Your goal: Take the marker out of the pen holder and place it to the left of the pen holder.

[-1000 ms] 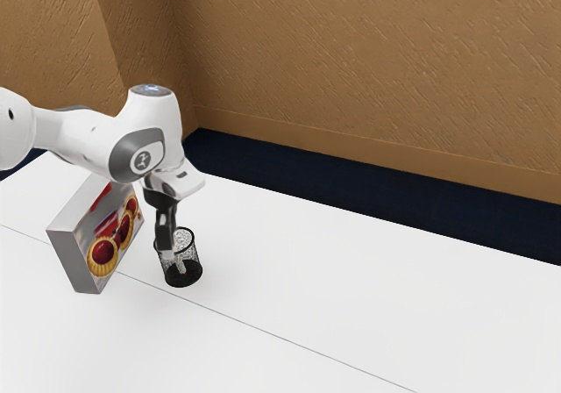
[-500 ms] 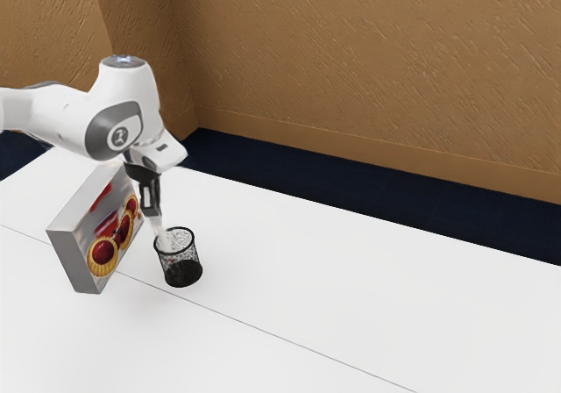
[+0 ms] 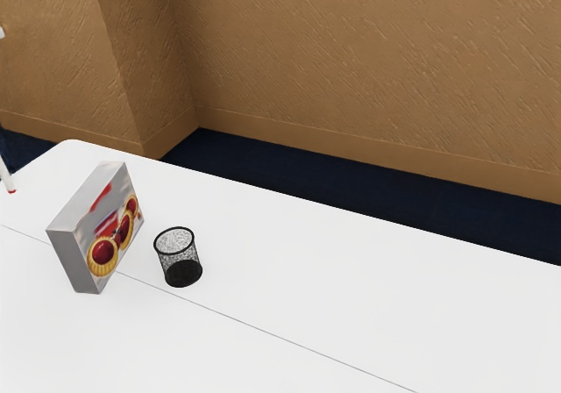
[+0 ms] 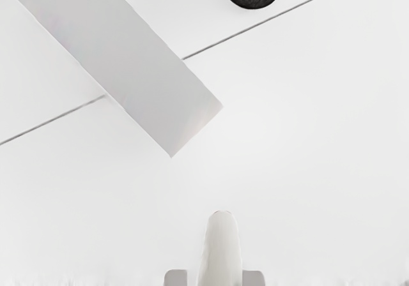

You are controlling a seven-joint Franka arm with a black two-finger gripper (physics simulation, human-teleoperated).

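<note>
"What's changed on your feed?"

"Plenty. Half a second ago I had the arm over the pen holder [image 3: 183, 273], the marker's lower end still inside the rim. Now I've swung away to the exterior view's left edge, and the marker [image 4: 220, 244] is out, hanging slightly tilted with its red end low. The holder hasn't budged; it stands upright on the counter [image 3: 307, 323]."

"Do you have a proper grip?"

"I'd say so. In the wrist view the end effector [image 4: 215, 278] is drawn in narrow, one fingertip on either side of the marker. I read that as held between them."

"And the box [image 3: 72, 257]?"

"Same spot, between the marker and the holder in the exterior view, and apart from both."

"So the taking-out is done?"

"Yes, and the placing isn't. From this camera I'm on the left side, but well out past the box, and I can't judge how high the tip is. My next move would be to settle on a bare patch left of the holder, come down gently, then let go. The risks are clipping the box on the way, or the marker rolling once it's released."
</note>
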